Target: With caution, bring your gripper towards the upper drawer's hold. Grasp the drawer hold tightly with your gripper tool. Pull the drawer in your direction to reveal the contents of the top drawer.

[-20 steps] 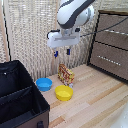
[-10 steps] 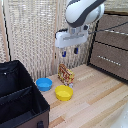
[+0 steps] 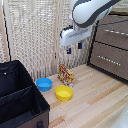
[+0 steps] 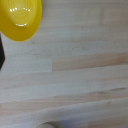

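Observation:
My gripper (image 3: 74, 49) hangs under the white boxy wrist, and its two short dark fingers stand apart and empty. It is high above the wooden surface, to the exterior view's left of the dark brown dresser. The top drawer (image 3: 119, 36) is a flat dark brown front, shut, with the drawer hold (image 3: 115, 32) as a thin pale bar across it. The gripper is apart from the hold, a fair way to its left. In the wrist view a dark corner of the black box shows at the edge, and neither drawer nor hold is in sight.
A lower drawer (image 3: 107, 62) with its own bar sits under the top one. A yellow bowl (image 3: 63, 92) (image 4: 19, 17), a blue bowl (image 3: 44, 83) and a patterned packet (image 3: 65, 74) sit on the wood. A black fabric-sided box (image 3: 20, 100) stands at the left. A reed blind (image 3: 35, 40) backs the scene.
The arm has moved towards the exterior view's right and slightly up, nearer the dresser. The fingers stay apart. Bowls, packet and drawers have not moved.

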